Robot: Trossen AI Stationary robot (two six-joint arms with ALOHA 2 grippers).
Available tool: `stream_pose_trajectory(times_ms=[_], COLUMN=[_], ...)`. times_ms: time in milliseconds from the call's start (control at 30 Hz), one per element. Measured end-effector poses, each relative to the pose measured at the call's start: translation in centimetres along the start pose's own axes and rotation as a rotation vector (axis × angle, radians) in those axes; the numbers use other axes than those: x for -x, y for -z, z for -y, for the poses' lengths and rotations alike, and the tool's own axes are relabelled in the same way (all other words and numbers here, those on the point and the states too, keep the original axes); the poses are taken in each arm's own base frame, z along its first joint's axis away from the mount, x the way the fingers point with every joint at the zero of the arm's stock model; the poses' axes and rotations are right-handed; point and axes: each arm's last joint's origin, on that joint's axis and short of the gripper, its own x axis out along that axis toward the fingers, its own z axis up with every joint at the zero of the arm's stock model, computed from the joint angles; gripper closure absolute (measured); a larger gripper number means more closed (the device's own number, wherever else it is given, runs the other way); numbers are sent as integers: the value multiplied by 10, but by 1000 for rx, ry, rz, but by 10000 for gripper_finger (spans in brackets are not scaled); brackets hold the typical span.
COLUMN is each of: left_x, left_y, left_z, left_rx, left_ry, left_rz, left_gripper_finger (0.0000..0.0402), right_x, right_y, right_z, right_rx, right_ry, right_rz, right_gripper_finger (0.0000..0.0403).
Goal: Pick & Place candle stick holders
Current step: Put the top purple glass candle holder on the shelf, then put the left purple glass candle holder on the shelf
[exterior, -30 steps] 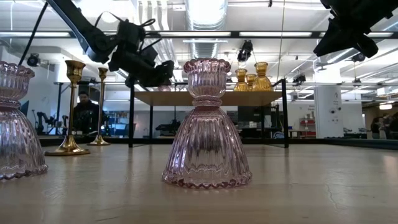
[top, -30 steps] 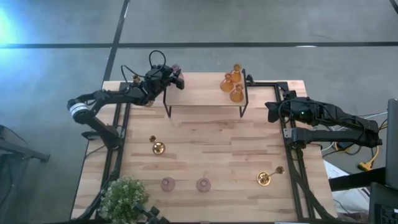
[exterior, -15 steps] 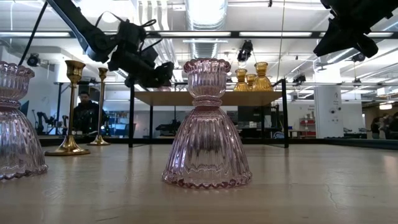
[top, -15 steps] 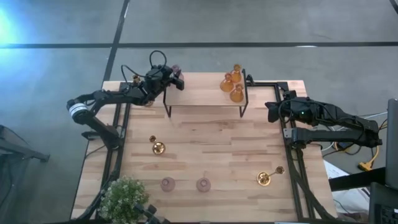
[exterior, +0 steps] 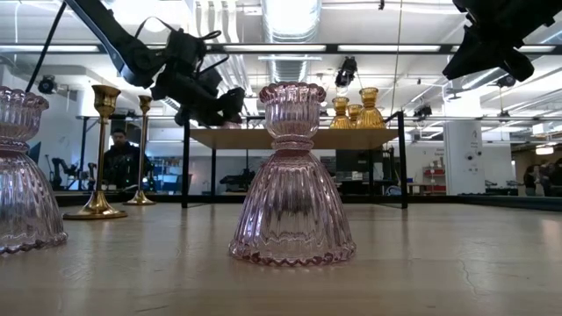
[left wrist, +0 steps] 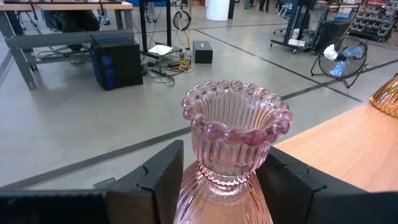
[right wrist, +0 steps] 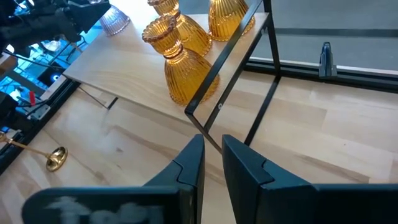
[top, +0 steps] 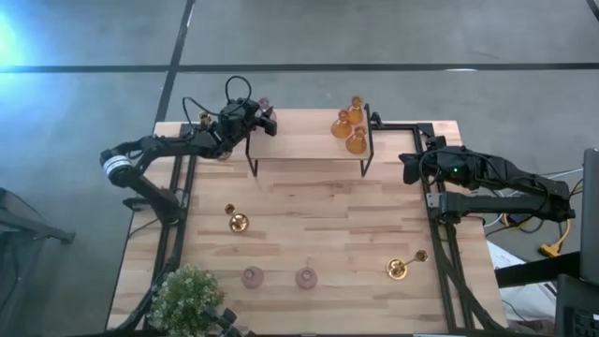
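Ribbed pink holder [left wrist: 231,155] (beaded rim)

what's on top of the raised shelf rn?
On the raised shelf: three amber holders at its right end, one pink holder at its left end between the left gripper's parted fingers. That gripper hides the pink holder's base.

The left gripper [top: 265,119] is held far-left, jaws parted; the right gripper [top: 409,168] is parked right, nearly closed.
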Motion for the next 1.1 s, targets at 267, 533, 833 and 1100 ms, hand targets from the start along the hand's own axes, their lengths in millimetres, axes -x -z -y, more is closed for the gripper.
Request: stream_pose_trajectory(times_ms=[267, 533, 833, 1100], left_x=[0, 4, 24, 52], left_y=[1, -3, -20, -35], left_z=[0, 0, -4, -5], left_rx=[0, -46, -28, 18], left_ry=[13, 16, 17, 137], left_rz=[-10, -5, -9, -71], left_gripper_finger=[155, 92, 87, 87], right_x=[0, 0, 0, 0], right_y=[0, 0, 0, 0], right_z=[0, 0, 0, 0], right_rx=[0, 0, -2, -3], right_ry=[-4, -5, -6, -7], right_rz=[-4, -5, -7, -6], right_gripper_finger=[355, 355, 355, 355])
